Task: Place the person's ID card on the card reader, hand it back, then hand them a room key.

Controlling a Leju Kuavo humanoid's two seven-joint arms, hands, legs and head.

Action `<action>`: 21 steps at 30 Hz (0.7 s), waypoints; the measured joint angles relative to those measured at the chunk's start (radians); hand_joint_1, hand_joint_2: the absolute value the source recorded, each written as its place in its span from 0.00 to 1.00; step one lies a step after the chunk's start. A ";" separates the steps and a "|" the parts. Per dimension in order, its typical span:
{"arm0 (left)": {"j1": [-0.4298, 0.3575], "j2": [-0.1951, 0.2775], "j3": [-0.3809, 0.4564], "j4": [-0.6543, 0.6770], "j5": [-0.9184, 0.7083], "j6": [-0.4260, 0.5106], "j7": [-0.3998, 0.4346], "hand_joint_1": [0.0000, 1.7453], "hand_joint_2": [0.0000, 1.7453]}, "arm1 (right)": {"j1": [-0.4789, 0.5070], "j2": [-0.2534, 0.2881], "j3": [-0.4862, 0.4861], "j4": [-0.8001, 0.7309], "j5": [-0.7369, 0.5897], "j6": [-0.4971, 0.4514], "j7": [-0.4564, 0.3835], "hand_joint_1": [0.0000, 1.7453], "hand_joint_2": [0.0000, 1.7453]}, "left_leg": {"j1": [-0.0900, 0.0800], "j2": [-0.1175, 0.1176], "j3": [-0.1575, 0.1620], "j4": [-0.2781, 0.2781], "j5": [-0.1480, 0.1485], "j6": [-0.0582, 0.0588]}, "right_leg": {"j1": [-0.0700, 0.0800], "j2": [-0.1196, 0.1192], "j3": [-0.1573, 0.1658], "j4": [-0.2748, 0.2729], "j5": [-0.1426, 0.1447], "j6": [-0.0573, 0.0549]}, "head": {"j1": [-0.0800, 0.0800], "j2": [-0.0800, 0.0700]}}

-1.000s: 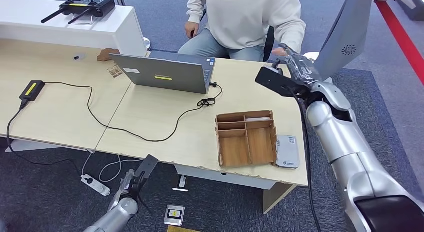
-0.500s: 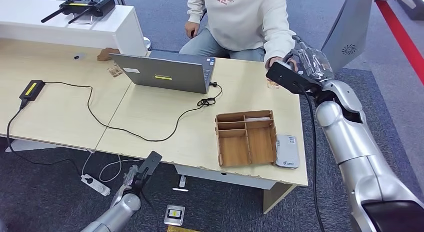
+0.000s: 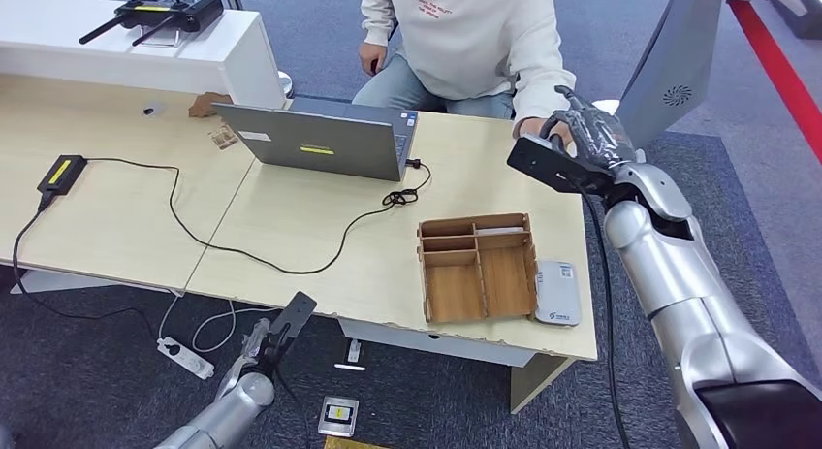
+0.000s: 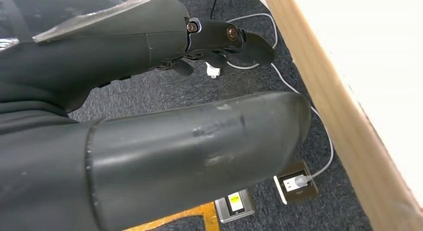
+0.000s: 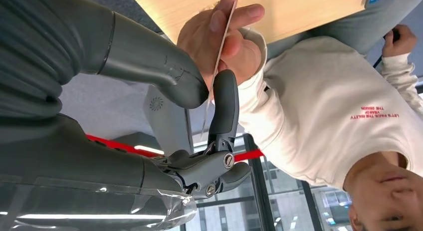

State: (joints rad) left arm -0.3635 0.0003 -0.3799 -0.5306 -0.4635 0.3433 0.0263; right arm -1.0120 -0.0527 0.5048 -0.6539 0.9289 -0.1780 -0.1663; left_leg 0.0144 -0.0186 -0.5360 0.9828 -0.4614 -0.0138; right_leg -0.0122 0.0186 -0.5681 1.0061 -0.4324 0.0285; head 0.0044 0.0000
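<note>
The task looks well under way — at the table's [image 3: 291,226] one o'clock corner the right hand [image 3: 588,131] has thumb and fingers [image 5: 225,104] closed on the card [image 5: 218,61] the person's hand [image 5: 219,34] also holds, handing it over — the person's taking of it comes next.

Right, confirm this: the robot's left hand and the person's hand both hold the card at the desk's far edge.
Wrong hand. In the right wrist view the right hand pinches the card that the person's hand also holds; the left hand hangs below the desk.
</note>
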 joint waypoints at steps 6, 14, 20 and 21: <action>0.000 -0.001 0.000 0.007 0.017 0.000 -0.002 0.00 0.00 | -0.012 0.015 0.002 0.049 0.006 0.000 -0.001 0.12 1.00 | 0.000 0.000 0.000 0.000 0.000 0.000 | 0.000 0.000 0.000 0.000 0.000 0.000 | 0.000 0.000; 0.004 -0.001 0.002 0.018 0.057 0.017 -0.025 0.00 0.00 | -0.014 0.048 0.006 0.100 0.003 -0.040 -0.023 0.00 1.00 | 0.000 0.000 0.000 0.000 0.000 0.000 | 0.000 0.000 0.000 0.000 0.000 0.000 | 0.000 0.000; 0.013 0.007 0.001 0.026 0.099 0.005 -0.042 0.00 0.00 | -0.027 0.070 0.005 0.119 -0.069 -0.039 -0.045 0.00 1.00 | 0.000 0.000 0.000 0.000 0.000 0.000 | 0.000 0.000 0.000 0.000 0.000 0.000 | 0.000 0.000; 0.014 0.015 0.000 0.027 0.108 -0.011 -0.046 0.00 0.00 | -0.031 0.073 0.003 0.119 -0.094 -0.036 -0.049 0.00 1.00 | 0.001 0.000 0.000 0.000 0.000 0.000 | 0.000 0.000 0.000 0.000 0.000 0.000 | 0.000 0.000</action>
State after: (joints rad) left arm -0.3496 0.0156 -0.3796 -0.5035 -0.3554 0.3323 -0.0194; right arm -1.0431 0.0207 0.5077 -0.5345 0.8346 -0.2141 -0.2158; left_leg 0.0150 -0.0185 -0.5362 0.9827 -0.4613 -0.0138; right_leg -0.0121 0.0186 -0.5680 1.0065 -0.4325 0.0285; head 0.0046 0.0000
